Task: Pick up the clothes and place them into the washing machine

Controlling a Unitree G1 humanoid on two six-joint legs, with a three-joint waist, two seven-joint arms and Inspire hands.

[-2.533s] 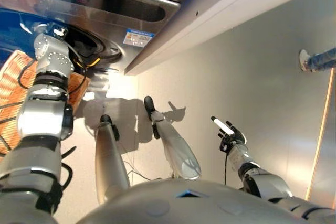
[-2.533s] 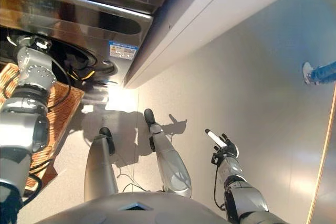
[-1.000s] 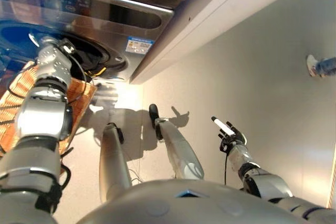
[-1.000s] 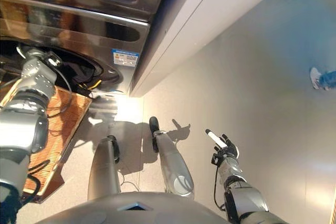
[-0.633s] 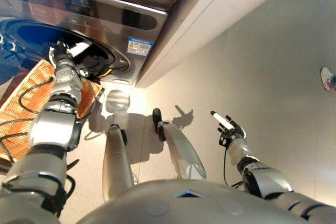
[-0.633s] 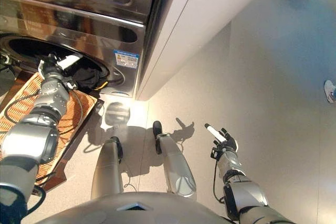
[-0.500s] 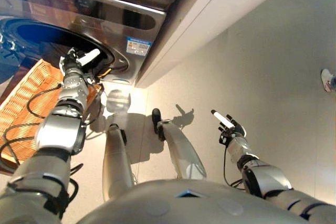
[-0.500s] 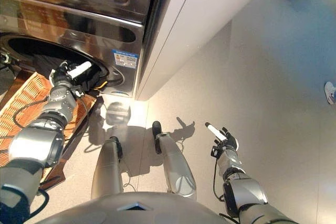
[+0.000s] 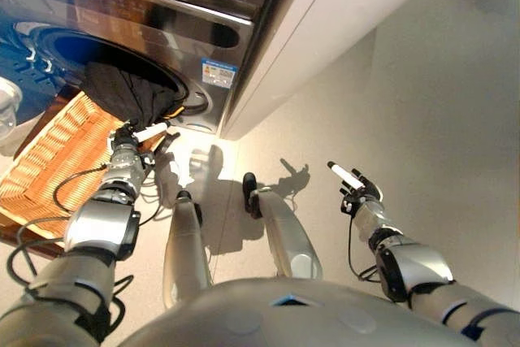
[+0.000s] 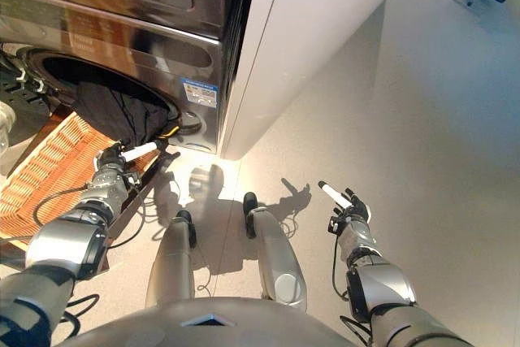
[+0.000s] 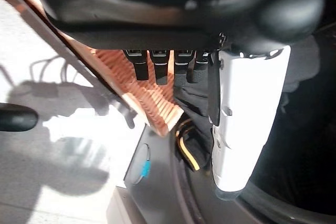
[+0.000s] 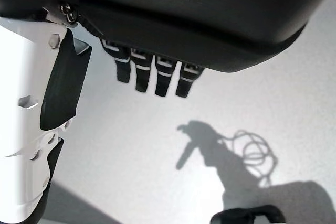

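Nearby, dark clothes [image 9: 130, 91] drape from washing machine [image 9: 146, 14] over wicker basket [image 9: 57, 156].

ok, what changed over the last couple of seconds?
The left hand has pulled back out of the washing machine drum, open and empty, over the wicker basket. Dark clothes now hang from the drum opening. The right hand stayed open at the side.

Two silver-grey jointed metal arms end in dark plastic hands: the left hand [image 9: 127, 142] and the right hand [image 9: 357, 193]. Each thumb carries a white moulded cover with small round recesses. The short black fingers [image 12: 137, 75] bear pale bands near their bases.
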